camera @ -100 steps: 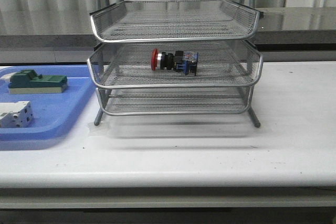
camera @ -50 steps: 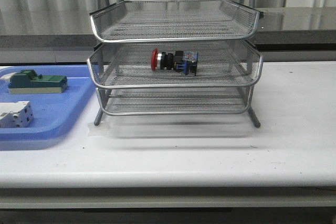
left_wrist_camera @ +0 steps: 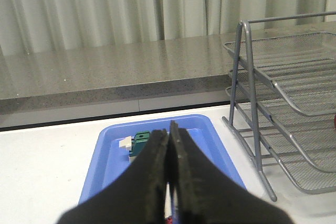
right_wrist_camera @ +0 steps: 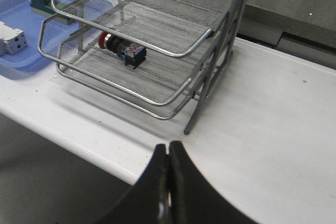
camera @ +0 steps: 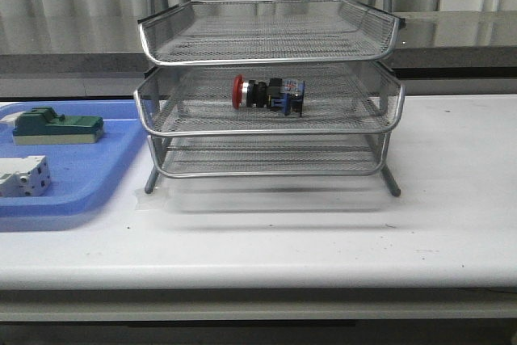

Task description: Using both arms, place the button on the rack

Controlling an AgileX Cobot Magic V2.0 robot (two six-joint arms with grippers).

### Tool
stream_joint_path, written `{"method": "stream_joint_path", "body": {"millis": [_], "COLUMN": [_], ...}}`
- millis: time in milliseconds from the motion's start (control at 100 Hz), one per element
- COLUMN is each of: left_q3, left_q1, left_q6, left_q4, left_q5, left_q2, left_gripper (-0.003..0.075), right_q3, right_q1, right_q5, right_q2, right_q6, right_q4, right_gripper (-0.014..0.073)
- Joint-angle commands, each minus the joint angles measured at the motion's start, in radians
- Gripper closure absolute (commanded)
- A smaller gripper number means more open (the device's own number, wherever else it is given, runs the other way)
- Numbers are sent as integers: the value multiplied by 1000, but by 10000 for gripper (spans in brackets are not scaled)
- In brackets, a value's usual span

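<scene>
From my station I see the rack point(camera: 266, 86) at frame centre as bright, shiny metal: fine wire mesh with smooth rod rims. The button point(camera: 268, 94) shows a glossy red plastic head. At left, the blue tray point(camera: 81, 175) looks like smooth plastic. The table point(camera: 323, 236) is matt white; the gripper fingers point(left_wrist_camera: 152, 182) look rough, matt black.

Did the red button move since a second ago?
No. The button lies at the same spot on the rack's middle tier, red head toward the blue tray, just as before.
</scene>
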Motion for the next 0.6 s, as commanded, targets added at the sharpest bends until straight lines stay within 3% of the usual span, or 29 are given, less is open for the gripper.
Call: {"method": "stream_joint_path", "body": {"millis": [0, 150, 410, 590], "left_q3": [-29, -29, -29, -29], "left_q1": [2, 2, 2, 2], "left_q6": [-8, -8, -8, -8], "left_q4": [-13, -13, -13, -13], "left_q5": [-78, -78, -78, -78], "left_q2": [7, 7, 7, 7], "left_gripper": [740, 740, 740, 740], "right_q3": [-28, 8, 185, 304], "right_q1": [3, 13, 75, 103], "right_q5": [-56, -102, -306, -369], "right_q2": [-19, -76, -215, -331], "right_q6": [89, 297, 582, 704], "right_q4": [-59, -237, -454, -551], "right_gripper": [653, 653, 653, 653]}}
